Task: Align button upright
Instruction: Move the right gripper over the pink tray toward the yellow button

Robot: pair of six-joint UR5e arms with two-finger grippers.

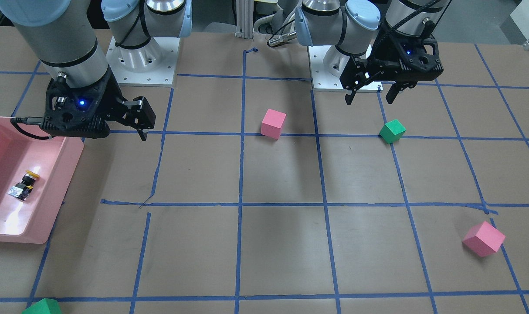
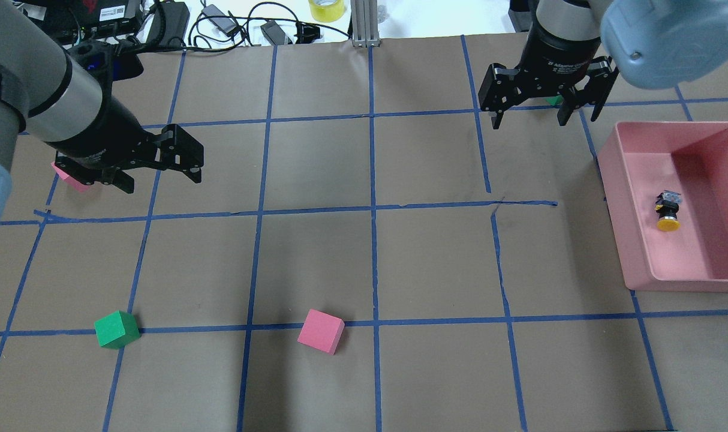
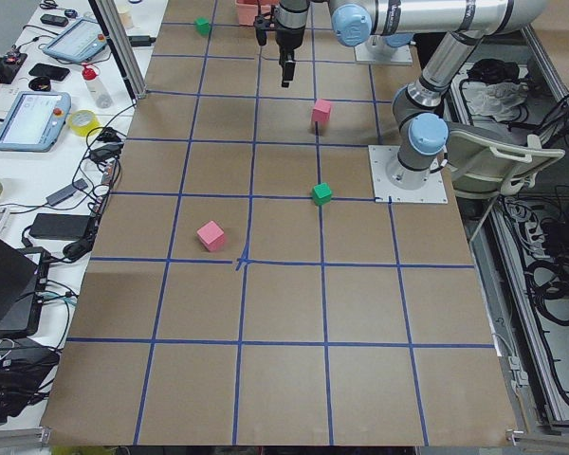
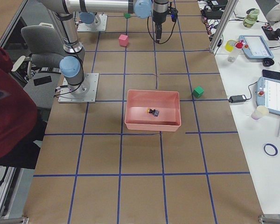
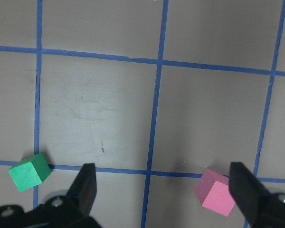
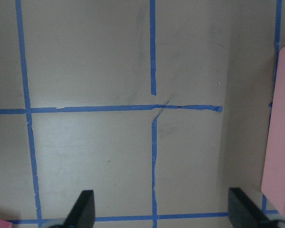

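Brown-paper table (image 2: 436,258) gridded with blue tape, cables (image 2: 232,24) along its far edge. We see the left gripper (image 2: 160,179) and right gripper (image 2: 529,122) hovering above it, jaws spread and empty. The button (image 2: 667,211) lies on its side in the pink tray (image 2: 676,281), at right. The left gripper partly hides a pink cube (image 2: 67,178).

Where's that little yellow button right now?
The button lies on its side inside the pink tray, at the overhead view's right edge, on the robot's right.
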